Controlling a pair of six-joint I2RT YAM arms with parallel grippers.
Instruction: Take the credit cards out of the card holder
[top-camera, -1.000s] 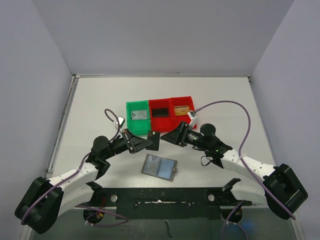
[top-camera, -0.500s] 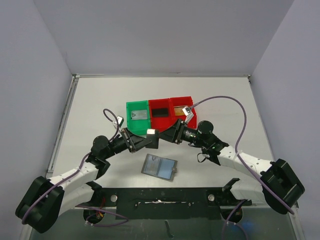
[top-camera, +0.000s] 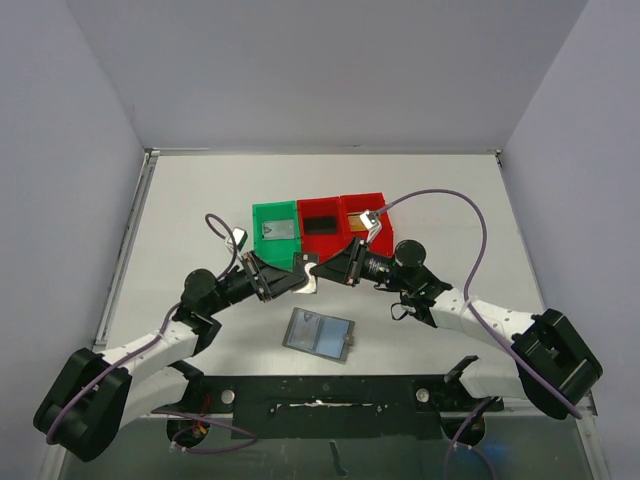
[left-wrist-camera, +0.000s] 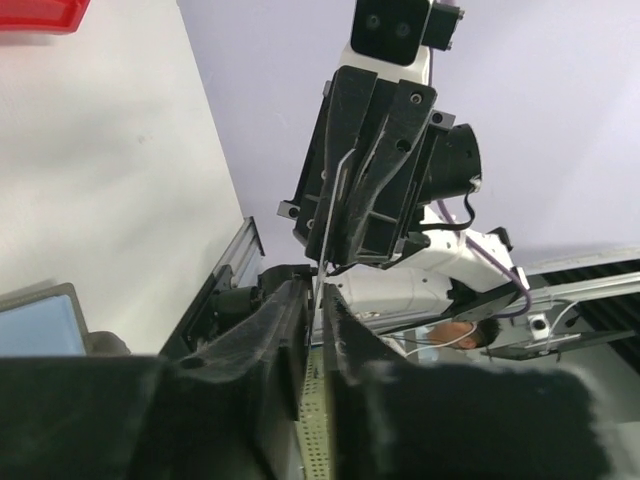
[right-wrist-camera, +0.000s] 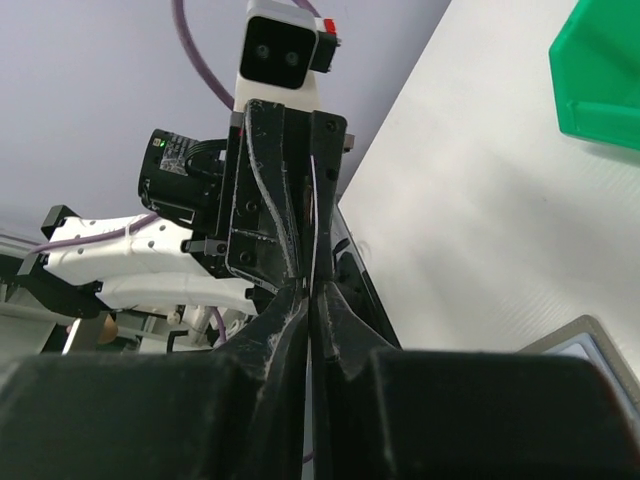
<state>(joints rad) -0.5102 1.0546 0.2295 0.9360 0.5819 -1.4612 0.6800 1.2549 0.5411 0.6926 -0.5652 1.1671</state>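
Both arms meet mid-frame in the top view. The left end effector (top-camera: 298, 281) and the right end effector (top-camera: 320, 270) are each pinched tight on the same credit card (top-camera: 308, 277), which hangs edge-on between them above the counter (top-camera: 450, 220). The card holder (top-camera: 320, 334) lies open and flat just below, lower centre. Further up, a silvery card (top-camera: 276, 231) sits in the green bin (top-camera: 275, 206), and a black card (top-camera: 320, 223) sits in the red bin (top-camera: 320, 203).

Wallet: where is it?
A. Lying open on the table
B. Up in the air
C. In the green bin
A: the wallet lies flat and open on the table, nearer the arm bases than the bins.
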